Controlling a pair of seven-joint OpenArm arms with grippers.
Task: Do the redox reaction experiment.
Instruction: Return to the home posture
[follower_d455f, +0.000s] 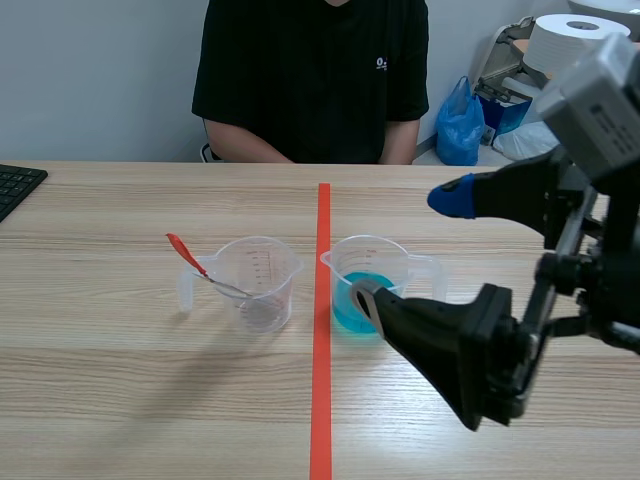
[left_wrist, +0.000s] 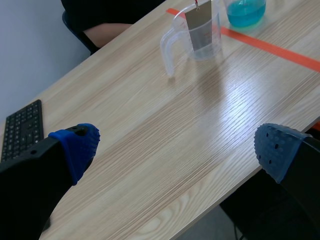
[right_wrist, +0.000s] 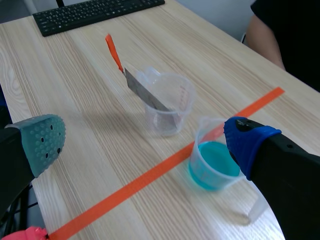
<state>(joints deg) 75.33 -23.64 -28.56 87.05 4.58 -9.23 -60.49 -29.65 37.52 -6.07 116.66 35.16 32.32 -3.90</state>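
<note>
A clear beaker (follower_d455f: 258, 283) stands left of the red tape line, and a metal strip with a red handle (follower_d455f: 205, 270) leans in it. Just right of the line is a beaker of blue liquid (follower_d455f: 362, 290). My right gripper (follower_d455f: 410, 250) hangs open above and near this beaker, one finger overlapping its front in the scene view. From the right wrist, the blue beaker (right_wrist: 212, 160) and the clear beaker (right_wrist: 167, 105) with the strip (right_wrist: 135, 82) lie ahead of the right gripper (right_wrist: 145, 142). My left gripper (left_wrist: 175, 150) is open over the table's near edge, far from the clear beaker (left_wrist: 197, 35).
A person in a black shirt (follower_d455f: 310, 80) sits across the table. A black keyboard (follower_d455f: 15, 185) lies at the far left edge. Behind the table at the right are a blue bag (follower_d455f: 460, 125) and a paper roll (follower_d455f: 570, 40).
</note>
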